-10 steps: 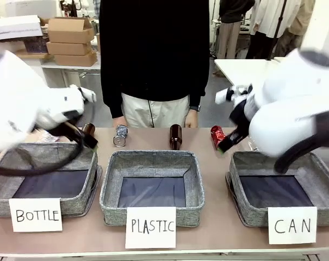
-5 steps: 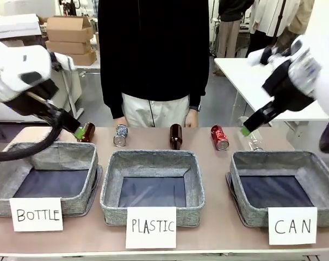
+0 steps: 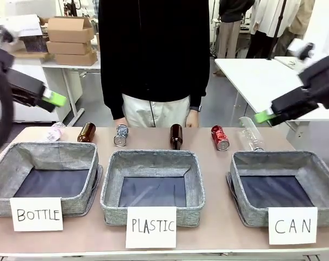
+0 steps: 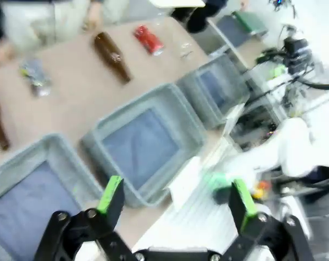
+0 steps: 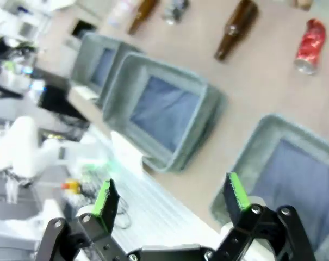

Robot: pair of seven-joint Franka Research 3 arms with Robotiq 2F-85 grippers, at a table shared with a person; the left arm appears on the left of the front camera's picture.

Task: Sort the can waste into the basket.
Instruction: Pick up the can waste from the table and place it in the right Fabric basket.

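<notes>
A shiny red can [image 3: 219, 137] lies on its side at the back right of the table, just behind the grey basket [image 3: 278, 158] signed "CAN". The dark blue and silver can [image 3: 120, 135] lies at the back, left of centre. My right gripper [image 3: 264, 116] hangs high at the right, above and beyond that basket. My left gripper [image 3: 54, 99] is raised at the far left. The right wrist view shows its gripper [image 5: 171, 194] open and empty, with the red can [image 5: 310, 44] far off and the CAN basket [image 5: 237, 168] below. The left gripper [image 4: 175, 200] is open too.
Baskets signed "BOTTLE" [image 3: 44, 149] and "PLASTIC" [image 3: 151, 157] stand left and centre. Two brown bottles [image 3: 86, 132] [image 3: 176, 136] and clear plastic bottles [image 3: 54, 131] [image 3: 250, 133] lie along the back row. A person [image 3: 153, 54] stands close behind the table.
Both arms have lifted and swung outward. The right gripper left the red can's side, going up and right. The left gripper left the brown bottle, going up and left.
</notes>
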